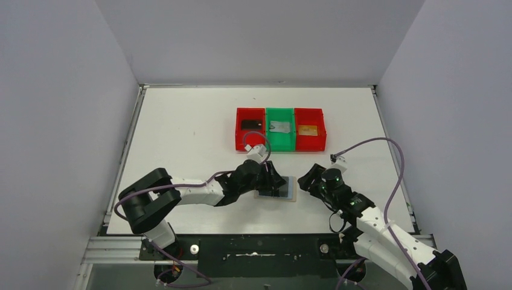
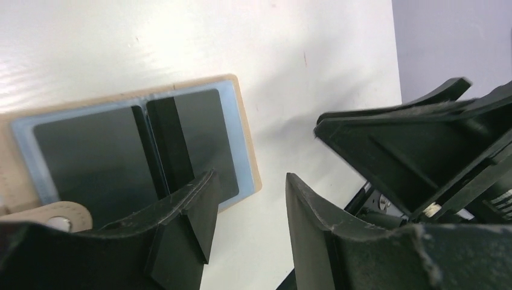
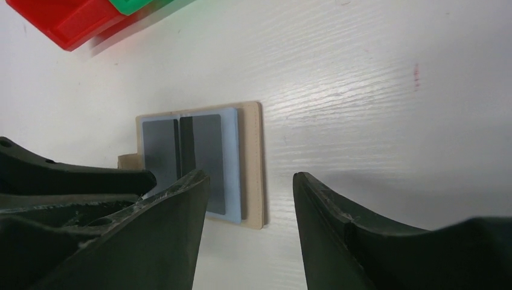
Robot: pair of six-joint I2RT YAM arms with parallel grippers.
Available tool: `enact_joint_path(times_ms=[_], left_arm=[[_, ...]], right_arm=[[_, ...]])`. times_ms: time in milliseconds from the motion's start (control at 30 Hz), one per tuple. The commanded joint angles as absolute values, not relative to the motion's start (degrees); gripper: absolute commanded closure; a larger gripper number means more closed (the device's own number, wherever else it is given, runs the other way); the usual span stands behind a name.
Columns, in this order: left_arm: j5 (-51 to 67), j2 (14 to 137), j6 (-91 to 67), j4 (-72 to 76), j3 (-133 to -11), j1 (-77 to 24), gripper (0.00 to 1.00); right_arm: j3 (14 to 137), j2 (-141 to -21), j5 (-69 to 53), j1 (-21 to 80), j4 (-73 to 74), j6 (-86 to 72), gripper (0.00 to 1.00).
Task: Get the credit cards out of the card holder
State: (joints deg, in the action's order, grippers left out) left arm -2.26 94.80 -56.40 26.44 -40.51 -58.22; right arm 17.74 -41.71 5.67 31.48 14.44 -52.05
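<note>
Found the small tan-brown folding card holder (image 1: 276, 188) lying open and flat on the white worktop (image 1: 181, 139), pale blue lining and dark inner panes facing up, between the two claws. Saw the left claw (image 1: 270, 177) over its left part, jaws apart, gripping nothing; could not tell whether touching. Saw the right claw (image 1: 309, 180) just right of it, likewise spread and empty. Noted a black credit card (image 1: 251, 124) in the left red plastic bin (image 1: 238, 134), a silver-grey card (image 1: 279, 127) in the green middle bin (image 1: 281, 145), and a gold-orange card (image 1: 308, 130) in the right red bin (image 1: 322, 134), all well behind the holder.
</note>
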Motion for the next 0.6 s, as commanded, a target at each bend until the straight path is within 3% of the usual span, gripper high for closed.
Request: enact_joint_path(times_ms=[0, 233, 567], left_arm=[[-7.8, 89.6, -55.6, 23.5, -40.4, -57.6, 0.56], [-8.9, 89.2, -56.0, 20.5, -40.2, -57.0, 0.56], [-7.0, 92.2, -55.9, 20.2, -41.9, -57.0, 0.55]], right_arm=[[18.4, -45.5, -1.5, 31.3, 6.7, -50.4, 0.46], [23.0, -58.9, -7.0, 31.8, 4.0, -46.7, 0.58], [25.4, -65.5, -8.1, 32.7, 2.8, -44.3, 0.61]])
